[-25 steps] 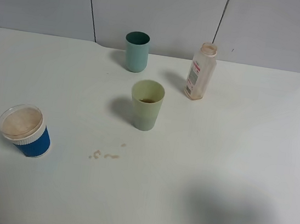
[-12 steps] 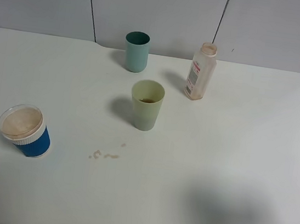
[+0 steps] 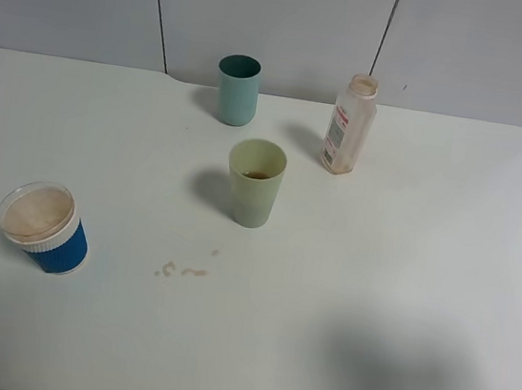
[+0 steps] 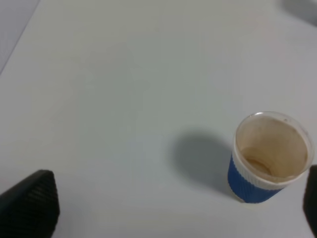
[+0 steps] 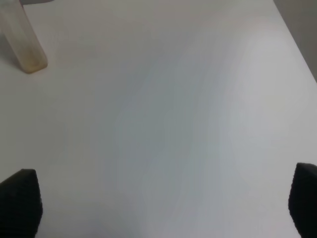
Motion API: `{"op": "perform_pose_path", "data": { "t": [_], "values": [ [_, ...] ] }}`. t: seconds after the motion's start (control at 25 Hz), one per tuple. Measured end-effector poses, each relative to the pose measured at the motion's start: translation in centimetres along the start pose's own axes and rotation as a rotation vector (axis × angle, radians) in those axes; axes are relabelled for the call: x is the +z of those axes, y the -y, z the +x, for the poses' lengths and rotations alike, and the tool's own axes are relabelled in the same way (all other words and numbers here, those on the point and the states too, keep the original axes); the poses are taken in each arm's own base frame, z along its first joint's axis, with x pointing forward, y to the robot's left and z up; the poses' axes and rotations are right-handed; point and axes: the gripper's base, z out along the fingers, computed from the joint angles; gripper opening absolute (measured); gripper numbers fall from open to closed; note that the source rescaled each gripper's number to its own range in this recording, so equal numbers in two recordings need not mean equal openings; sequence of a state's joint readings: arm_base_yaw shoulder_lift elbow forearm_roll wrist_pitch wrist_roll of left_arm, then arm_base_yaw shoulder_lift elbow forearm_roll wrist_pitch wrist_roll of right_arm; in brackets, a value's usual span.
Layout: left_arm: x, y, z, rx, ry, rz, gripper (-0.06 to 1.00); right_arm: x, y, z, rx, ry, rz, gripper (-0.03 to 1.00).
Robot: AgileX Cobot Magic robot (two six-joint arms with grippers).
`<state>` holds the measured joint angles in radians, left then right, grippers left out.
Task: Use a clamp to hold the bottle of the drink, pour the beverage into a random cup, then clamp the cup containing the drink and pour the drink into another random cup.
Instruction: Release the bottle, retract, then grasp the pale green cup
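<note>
A clear drink bottle [image 3: 349,125] with no cap stands upright at the back right of the white table [image 3: 429,236]; its base shows in the right wrist view [image 5: 22,42]. A pale green cup [image 3: 255,183] holding a little brown drink stands in the middle. A teal cup [image 3: 237,89] stands behind it. A blue-sleeved white cup [image 3: 43,226] stands at the front left and shows in the left wrist view [image 4: 270,157]. Neither gripper shows in the exterior high view. My left gripper [image 4: 173,208] and my right gripper [image 5: 163,203] are open and empty above bare table.
Small brown spilled drops [image 3: 182,269] lie on the table in front of the green cup. A grey panelled wall [image 3: 283,25] runs behind the table. The table's right edge [image 5: 297,44] shows in the right wrist view.
</note>
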<state>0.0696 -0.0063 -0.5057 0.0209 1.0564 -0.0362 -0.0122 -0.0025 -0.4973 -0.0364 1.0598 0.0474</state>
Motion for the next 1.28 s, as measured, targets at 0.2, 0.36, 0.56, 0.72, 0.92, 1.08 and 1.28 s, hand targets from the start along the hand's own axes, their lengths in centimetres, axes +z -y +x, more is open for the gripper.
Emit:
{"op": "perform_pose_path", "data": {
  "t": [0.2,0.36,0.56,0.72,0.92,1.08,1.28],
  "values": [
    [0.0,0.0,0.0,0.000,0.000,0.000,1.00,0.0,0.0,0.0,0.000,0.000,0.000,1.00],
    [0.0,0.0,0.0,0.000,0.000,0.000,1.00,0.0,0.0,0.0,0.000,0.000,0.000,1.00],
    [0.0,0.1,0.0,0.000,0.000,0.013,1.00,0.0,0.0,0.0,0.000,0.000,0.000,1.00],
    [-0.3,0.7,-0.4,0.002,0.031,0.072,1.00,0.0,0.0,0.0,0.000,0.000,0.000,1.00],
    [-0.8,1.8,-2.0,-0.089,0.194,0.205,1.00,0.0,0.0,0.0,0.000,0.000,0.000,1.00],
    [-1.2,2.2,-3.1,-0.154,0.304,0.269,1.00,0.0,0.0,0.0,0.000,0.000,0.000,1.00],
    [-0.9,3.0,-3.9,-0.213,0.301,0.379,1.00,0.0,0.0,0.0,0.000,0.000,0.000,1.00]
  ]
}}
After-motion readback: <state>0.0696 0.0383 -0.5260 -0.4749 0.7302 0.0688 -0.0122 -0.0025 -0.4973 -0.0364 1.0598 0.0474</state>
